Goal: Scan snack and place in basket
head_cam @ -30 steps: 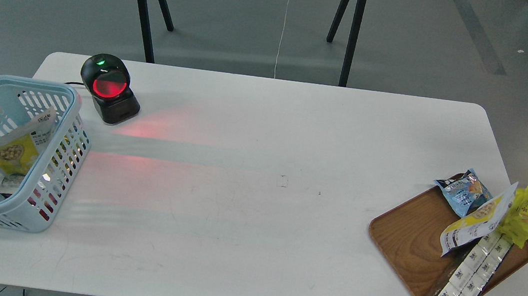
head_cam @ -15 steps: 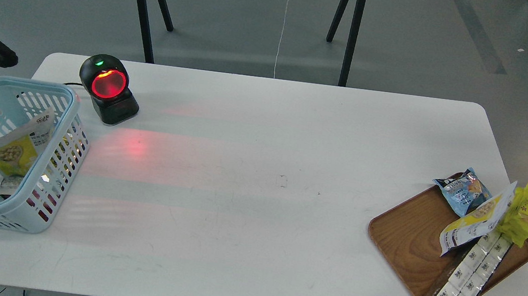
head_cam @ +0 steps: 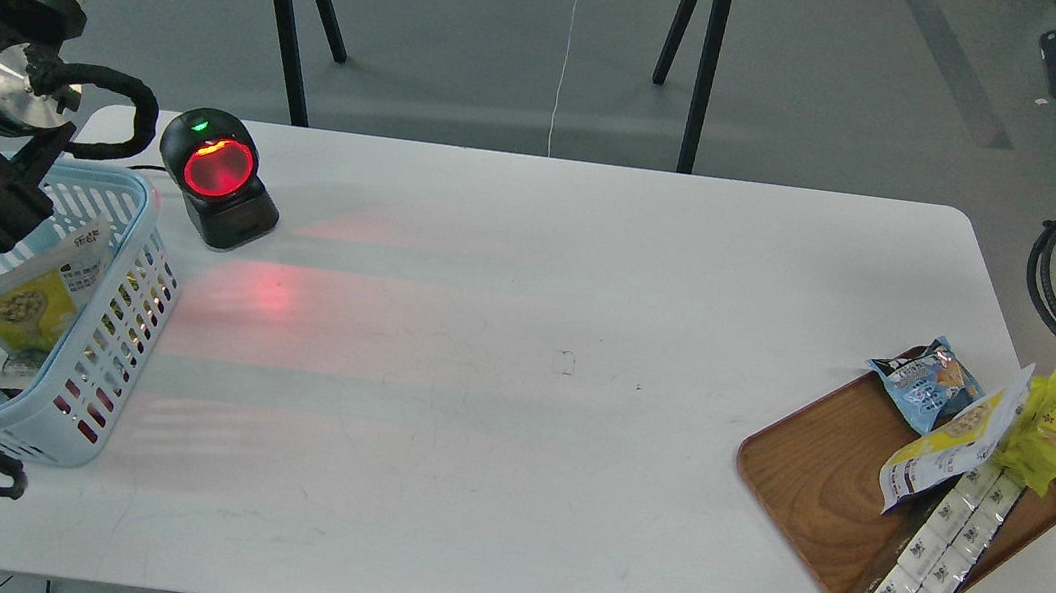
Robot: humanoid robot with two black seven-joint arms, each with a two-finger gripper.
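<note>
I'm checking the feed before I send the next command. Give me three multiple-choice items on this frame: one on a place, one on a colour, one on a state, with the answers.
1. Where is the snack?
A. On the wooden tray
B. Inside the basket
C. In front of the scanner

2. What colour does the scanner window glow?
A. Red
B. Blue
C. White

3. What holds the snack?
A. The left gripper
B. The right gripper
C. Neither; it leans against the basket wall on its own

Answers:
1 B, the yellow-and-white pouch stands within the light blue slotted walls at the table's left end.
2 A, the round window shines red and throws a red patch on the table.
3 C, the left arm rises past the basket to the frame's top left and the right arm sits at the top right, both away from the pouch.
</note>
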